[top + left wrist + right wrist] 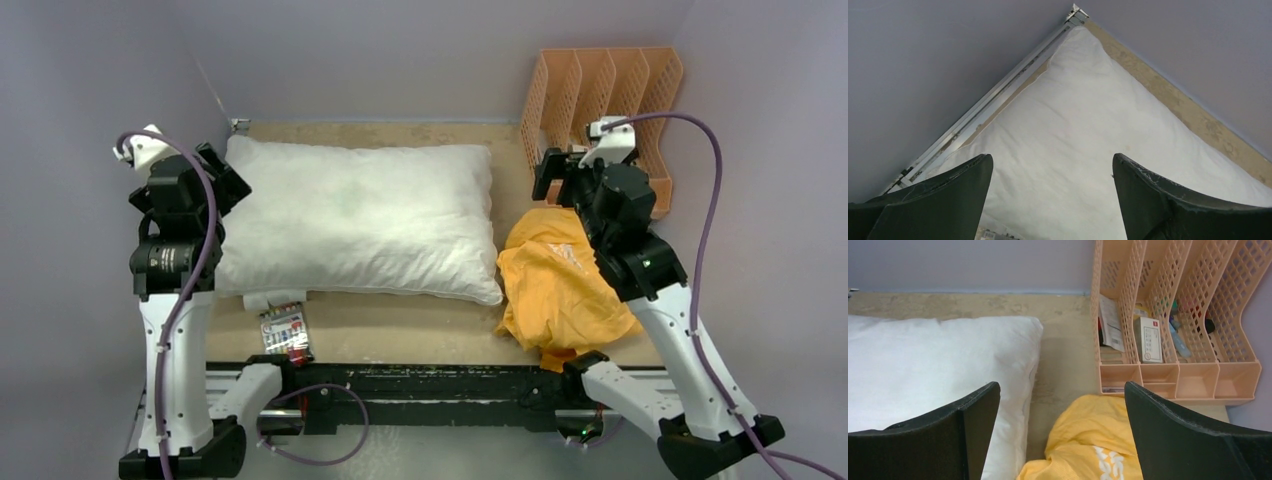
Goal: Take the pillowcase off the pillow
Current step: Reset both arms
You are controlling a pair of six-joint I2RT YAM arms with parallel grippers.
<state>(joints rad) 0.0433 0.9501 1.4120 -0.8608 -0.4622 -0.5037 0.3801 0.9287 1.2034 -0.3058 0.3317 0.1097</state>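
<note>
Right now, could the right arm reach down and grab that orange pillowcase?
Probably yes. The right gripper hangs open well above the pillowcase, which lies crumpled beside the pillow, and nothing seems to stand between them.

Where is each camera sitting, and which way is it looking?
Top camera: high above and behind the arms, looking down at the table, pillow, pillowcase and peach rack; left arm and right arm show.
Left wrist: on the left arm, looking across the pillow toward the far left table corner; the open left gripper shows.
Right wrist: on the right arm, facing the peach rack over the pillowcase; the open right gripper shows.
Shared: all three see the pillow.
</note>
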